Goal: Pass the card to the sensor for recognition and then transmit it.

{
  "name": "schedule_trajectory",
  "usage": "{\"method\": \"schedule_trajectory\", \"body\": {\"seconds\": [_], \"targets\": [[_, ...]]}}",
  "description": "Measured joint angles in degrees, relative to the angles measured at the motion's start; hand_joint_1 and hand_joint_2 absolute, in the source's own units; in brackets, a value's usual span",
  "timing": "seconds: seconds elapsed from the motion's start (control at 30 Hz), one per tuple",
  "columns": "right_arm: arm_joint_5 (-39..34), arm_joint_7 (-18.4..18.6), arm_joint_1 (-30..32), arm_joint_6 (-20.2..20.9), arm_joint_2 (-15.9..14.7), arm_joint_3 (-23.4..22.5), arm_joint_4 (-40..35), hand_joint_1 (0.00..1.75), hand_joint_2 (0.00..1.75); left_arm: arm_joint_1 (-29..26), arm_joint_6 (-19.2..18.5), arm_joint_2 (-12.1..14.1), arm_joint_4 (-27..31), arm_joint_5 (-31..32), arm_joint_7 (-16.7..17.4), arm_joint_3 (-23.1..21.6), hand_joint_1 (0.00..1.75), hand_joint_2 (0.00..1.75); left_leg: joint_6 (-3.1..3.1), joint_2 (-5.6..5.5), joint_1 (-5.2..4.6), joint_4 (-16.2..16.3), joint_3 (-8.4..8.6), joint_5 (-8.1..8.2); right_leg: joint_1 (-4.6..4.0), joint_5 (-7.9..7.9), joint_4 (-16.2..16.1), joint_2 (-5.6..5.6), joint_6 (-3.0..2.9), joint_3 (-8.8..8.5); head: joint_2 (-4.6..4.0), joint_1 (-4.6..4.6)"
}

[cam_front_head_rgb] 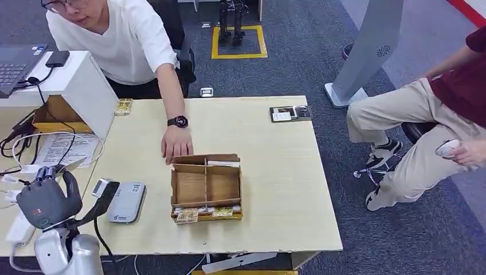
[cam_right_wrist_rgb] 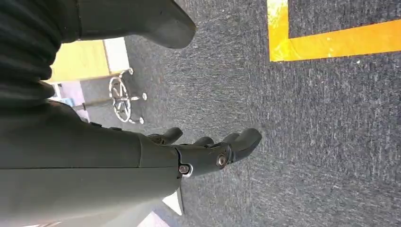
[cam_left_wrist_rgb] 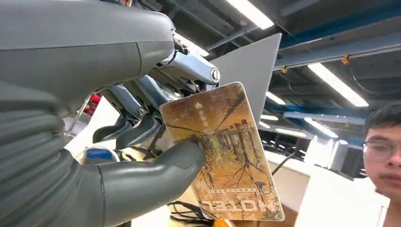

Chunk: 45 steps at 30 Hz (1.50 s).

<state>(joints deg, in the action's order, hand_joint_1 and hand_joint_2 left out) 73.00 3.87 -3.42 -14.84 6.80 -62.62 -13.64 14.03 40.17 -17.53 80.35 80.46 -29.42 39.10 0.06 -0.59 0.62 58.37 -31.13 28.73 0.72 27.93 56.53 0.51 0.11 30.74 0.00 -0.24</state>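
My left hand (cam_front_head_rgb: 47, 200) is raised at the table's near left corner, just left of the grey card sensor (cam_front_head_rgb: 124, 201). In the left wrist view that hand (cam_left_wrist_rgb: 142, 142) pinches a brown patterned hotel card (cam_left_wrist_rgb: 227, 156) between thumb and fingers, the card's face turned toward the camera. My right hand (cam_right_wrist_rgb: 208, 151) hangs beside the body over grey carpet, fingers loosely apart, holding nothing. A wooden divided card box (cam_front_head_rgb: 206, 187) sits mid-table with more cards along its near and far edges.
A person in a white shirt leans over the far table edge, one hand (cam_front_head_rgb: 175, 143) resting by the box. A second person (cam_front_head_rgb: 435, 126) sits at the right. A card holder (cam_front_head_rgb: 291, 113) lies far right; a white stand (cam_front_head_rgb: 80, 86) and cables sit left.
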Motion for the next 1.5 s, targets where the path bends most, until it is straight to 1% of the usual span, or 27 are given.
{"method": "schedule_trajectory", "body": {"seconds": [0.07, 0.1, 0.13, 0.17, 0.2, 0.27, 0.3, 0.37, 0.43, 0.47, 0.5, 0.53, 0.57, 0.6, 0.67, 0.73, 0.8, 0.87, 1.0, 1.1, 1.2, 1.5], "targets": [[0.0, 0.2, 0.0, 0.0, 0.0, 0.0, 0.0, 0.00, 1.75, -0.5, 0.0, 0.1, 0.0, 1.2, 2.2, 0.0, 1.75, 1.75, 0.00, 0.00, 0.00, 0.0, 0.00, 0.00, 0.00, 0.00, 0.0, 0.00, 0.00, 0.00, 0.00, 0.00], [-0.1, 0.2, 0.0, 0.0, 0.0, 0.0, 0.0, 0.00, 1.75, -1.1, 0.0, 0.3, 0.0, 2.5, 4.1, 0.0, 1.75, 1.75, 0.00, 0.00, 0.00, 0.0, 0.02, 0.00, 0.00, 0.00, 0.0, 0.01, 0.00, 0.00, 0.00, 0.00], [-0.1, 0.2, 0.0, 0.0, 0.0, 0.0, 0.0, 0.00, 1.75, -2.1, 0.0, 0.7, 0.0, 4.1, 7.6, -0.6, 1.75, 1.75, 0.00, 0.04, 0.00, 0.0, 0.04, 0.00, 0.00, 0.00, 0.0, 0.04, 0.00, 0.02, 0.00, 0.00], [-0.1, 0.2, 0.1, 0.0, 0.0, -0.1, 0.0, 0.00, 1.75, -3.4, 0.0, 1.5, 0.0, 5.9, 12.2, -2.1, 1.75, 1.75, 0.00, 0.07, 0.00, 0.0, 0.04, 0.01, 0.00, 0.00, 0.0, 0.07, 0.00, 0.06, 0.00, 0.00], [-0.2, 0.2, 0.1, 0.0, 0.0, -0.1, 0.0, 0.00, 1.75, -4.5, 0.0, 2.4, 0.0, 7.0, 16.1, -4.2, 1.75, 1.75, 0.00, 0.07, 0.00, 0.0, 0.01, 0.01, 0.00, 0.00, 0.0, 0.09, 0.00, 0.10, 0.00, 0.00], [-0.2, 0.2, 0.2, 0.0, 0.0, -0.1, 0.0, 0.00, 1.75, -6.0, 0.0, 4.0, 0.0, 8.0, 21.2, -8.3, 1.75, 1.75, 0.00, -0.01, 0.01, 0.0, -0.06, 0.00, 0.00, 0.00, 0.0, -0.01, 0.00, 0.10, 0.00, 0.04], [-0.2, 0.2, 0.2, 0.0, 0.0, -0.1, 0.0, 0.00, 1.75, -6.5, 0.0, 4.7, 0.0, 8.1, 22.1, -9.6, 1.75, 1.75, 0.00, -0.02, 0.01, 0.0, -0.06, 0.00, -0.01, 0.00, 0.0, -0.01, 0.00, 0.09, 0.00, 0.00], [-0.2, 0.2, 0.2, 0.1, 0.0, -0.1, 0.0, 0.00, 1.75, -7.9, 0.0, 6.3, 0.0, 8.2, 25.1, -12.0, 1.75, 1.75, 0.00, 0.03, 0.01, 0.0, -0.04, 0.00, -0.01, 0.00, 0.0, 0.03, 0.00, 0.11, 0.00, 0.02], [-0.1, 0.2, 0.3, 0.2, 0.0, -0.2, 0.0, 0.00, 1.75, -9.4, 0.0, 8.6, -0.4, 8.2, 29.6, -16.3, 1.75, 1.75, 0.00, 0.06, 0.02, 0.0, -0.05, 0.00, -0.02, 0.00, 0.0, 0.06, -0.01, 0.15, 0.00, 0.02], [-0.1, 0.2, 0.3, 0.2, 0.0, -0.3, 0.0, 0.00, 1.75, -10.0, 0.0, 10.6, -0.7, 8.2, 34.2, -19.3, 1.75, 1.75, 0.00, 0.06, 0.01, 0.0, -0.04, 0.00, -0.02, 0.00, 0.0, 0.06, 0.00, 0.16, 0.00, 0.02], [-0.1, 0.2, 0.4, 0.2, 0.0, -0.5, 0.0, 0.00, 1.75, -10.4, 0.0, 12.0, -1.2, 8.3, 38.6, -22.1, 1.75, 1.75, 0.00, 0.05, 0.01, 0.0, -0.04, 0.00, -0.02, 0.00, 0.0, 0.05, 0.00, 0.16, 0.00, 0.02], [-0.1, 0.2, 0.4, 0.2, 0.0, -0.6, 0.0, 0.00, 1.75, -10.8, 0.0, 13.9, -1.9, 8.3, 43.4, -26.5, 1.75, 1.75, 0.00, 0.04, 0.01, 0.0, -0.05, 0.00, -0.01, 0.00, 0.0, 0.04, 0.00, 0.14, 0.00, 0.02], [-0.1, 0.1, 0.4, 0.2, 0.0, -0.7, 0.0, 0.00, 1.75, -11.0, 0.0, 15.6, -2.4, 8.3, 46.5, -29.8, 1.75, 1.75, 0.00, 0.03, 0.01, 0.0, -0.05, -0.01, -0.01, 0.00, 0.0, 0.02, 0.00, 0.12, 0.00, 0.02], [-0.1, 0.1, 0.3, 0.2, 0.0, -0.8, 0.0, 0.00, 1.75, -11.2, 0.0, 16.6, -3.0, 8.3, 47.9, -32.7, 1.75, 1.75, 0.00, 0.03, 0.01, 0.0, -0.06, 0.00, -0.01, 0.00, 0.0, 0.02, 0.00, 0.11, 0.00, 0.02], [-0.1, -0.2, 0.4, 0.2, 0.0, -1.0, 0.0, 0.00, 1.75, -11.4, 0.0, 18.5, -4.2, 8.3, 49.3, -37.7, 1.75, 1.75, 0.00, 0.04, 0.00, 0.0, -0.06, -0.01, 0.00, 0.00, 0.0, 0.03, 0.00, 0.10, 0.00, 0.02], [-0.2, -0.3, 0.4, 0.2, 0.0, -1.2, 0.0, 0.00, 1.75, -11.8, 0.0, 19.7, -5.5, 8.3, 49.2, -42.2, 1.75, 1.75, 0.00, 0.06, 0.00, 0.0, -0.06, 0.00, 0.00, -0.01, 0.0, 0.04, 0.01, 0.10, 0.00, 0.00], [-0.2, -0.4, 0.4, 0.2, 0.0, -1.3, 0.0, 0.00, 1.75, -11.9, 0.0, 20.4, -6.3, 8.3, 48.8, -44.7, 1.75, 1.75, 0.00, 0.06, -0.01, 0.0, -0.07, 0.00, 0.00, -0.01, 0.0, 0.04, 0.01, 0.11, 0.00, 0.02], [-0.2, -0.5, 0.4, 0.2, 0.0, -1.4, 0.0, 0.00, 1.75, -12.0, 0.0, 20.7, -7.1, 8.3, 47.5, -46.3, 1.75, 1.75, 0.00, 0.05, -0.02, 0.0, -0.08, 0.00, 0.01, -0.01, 0.0, 0.03, 0.01, 0.11, 0.00, 0.00], [-0.2, -0.7, 0.4, 0.3, 0.0, -1.5, 0.0, 0.00, 1.75, -12.2, 0.0, 20.9, -8.8, 8.3, 44.5, -47.8, 1.75, 1.75, 0.00, 0.05, -0.01, 0.0, -0.08, 0.00, 0.01, -0.01, 0.0, 0.04, 0.01, 0.13, 0.00, 0.02], [-0.2, -0.7, 0.5, 0.3, 0.0, -1.5, 0.0, 0.00, 1.75, -12.3, 0.0, 20.8, -9.6, 8.3, 42.8, -48.0, 1.75, 1.75, 0.00, 0.05, 0.00, 0.0, -0.07, 0.00, 0.00, 0.00, 0.0, 0.04, 0.00, 0.14, 0.00, 0.00], [-0.3, -0.7, 0.5, 0.3, 0.0, -1.5, 0.0, 0.00, 1.75, -12.3, 0.0, 20.6, -10.4, 8.3, 42.1, -48.1, 1.75, 1.75, 0.00, 0.05, 0.01, 0.0, -0.07, 0.00, -0.01, 0.00, 0.0, 0.04, 0.00, 0.14, 0.00, 0.02], [-0.4, -0.8, 0.5, 0.2, 0.0, -1.5, 0.0, 0.00, 1.75, -12.4, 0.0, 20.3, -11.7, 8.3, 42.1, -48.1, 1.75, 1.75, 0.00, 0.05, 0.00, 0.0, -0.08, 0.00, 0.00, 0.00, 0.0, 0.04, 0.00, 0.13, 0.00, 0.00]]}}
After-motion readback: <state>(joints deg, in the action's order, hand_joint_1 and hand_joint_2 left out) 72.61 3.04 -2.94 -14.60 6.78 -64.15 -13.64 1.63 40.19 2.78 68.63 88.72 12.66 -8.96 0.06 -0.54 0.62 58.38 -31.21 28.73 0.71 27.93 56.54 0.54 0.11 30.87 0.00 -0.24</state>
